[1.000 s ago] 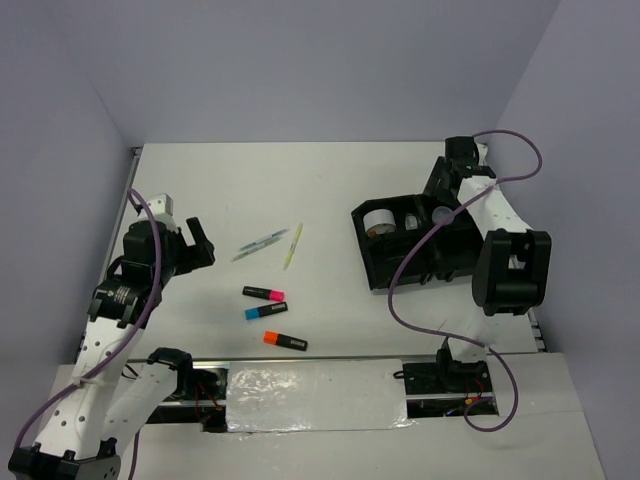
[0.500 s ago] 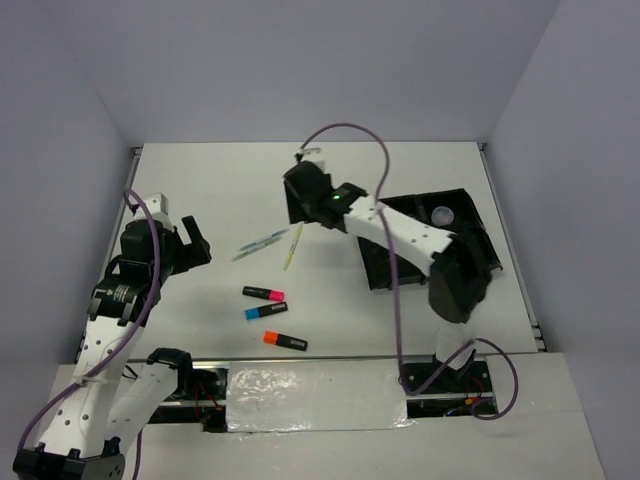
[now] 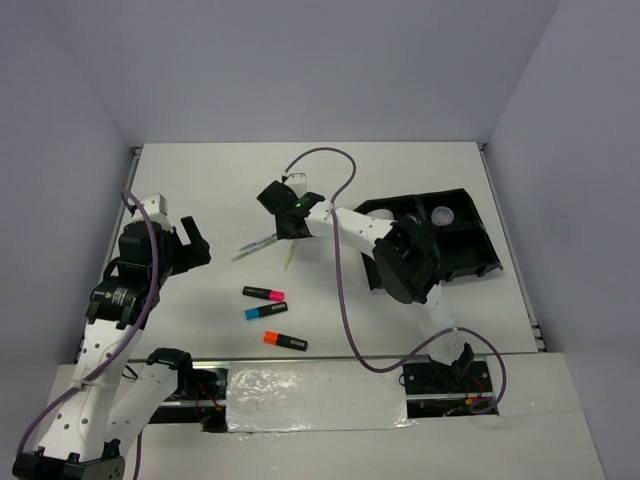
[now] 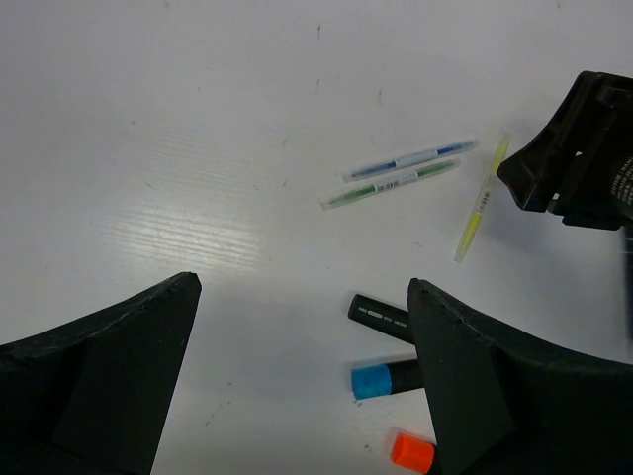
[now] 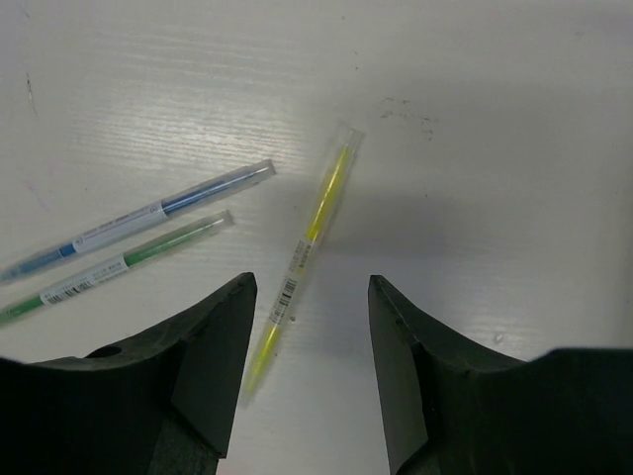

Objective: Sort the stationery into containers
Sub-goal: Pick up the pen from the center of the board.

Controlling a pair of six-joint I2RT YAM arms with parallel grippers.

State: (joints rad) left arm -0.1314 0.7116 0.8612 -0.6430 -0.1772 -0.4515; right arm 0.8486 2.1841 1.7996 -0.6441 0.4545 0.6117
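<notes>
Three thin pens lie mid-table: a yellow pen (image 5: 309,240), a blue pen (image 5: 138,223) and a green pen (image 5: 124,263). My right gripper (image 5: 312,287) hovers open just over the yellow pen, whose lower end lies between the jaws, nearer the left finger. In the top view this gripper (image 3: 283,222) covers the pens' upper ends. Pink (image 3: 264,293), blue (image 3: 264,312) and orange (image 3: 285,341) highlighters lie in a row nearer the front. My left gripper (image 3: 200,243) stays wide open and empty at the left. The black organiser tray (image 3: 470,250) holds a clear pot (image 3: 443,214).
The right arm's forearm and elbow (image 3: 405,262) lie across the tray's left part and hide what is there. In the left wrist view the right gripper (image 4: 584,148) shows at the right edge, beside the yellow pen (image 4: 482,198).
The right arm has swung from the tray at the right across to the pens in the middle, and its jaws have narrowed. The left arm has not moved.
</notes>
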